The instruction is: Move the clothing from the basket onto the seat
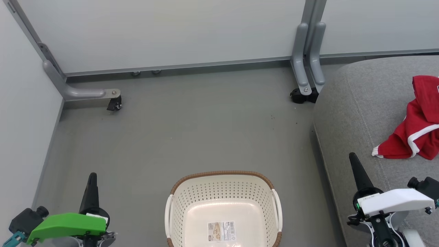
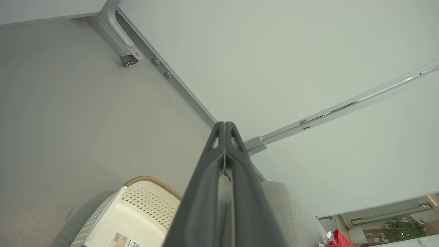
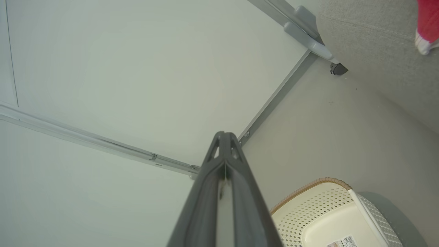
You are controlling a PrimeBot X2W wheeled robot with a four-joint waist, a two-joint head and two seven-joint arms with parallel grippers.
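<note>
Left gripper (image 1: 92,178), low left above grey floor (image 1: 192,130): dark fingers pressed together, empty.
Cream perforated plastic basket (image 1: 223,173), brown woven-look rim: bottom sticker (image 1: 221,231) uncovered.
Right gripper (image 1: 353,158): fingers likewise closed, empty.
Large grey upholstered seat (image 1: 356,103) carries crumpled red fabric clothing (image 1: 418,133).
Likely light, limp, drapes when lifted; pinch raised fold, not flat edge.
Red, white bands, white cuff nearest gripper.

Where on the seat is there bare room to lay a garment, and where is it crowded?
The seat is bare between its rounded left edge and the red clothing, from the back edge down to the right pincer. Its right part is crowded by the clothing. The basket is empty but for its sticker.
</note>
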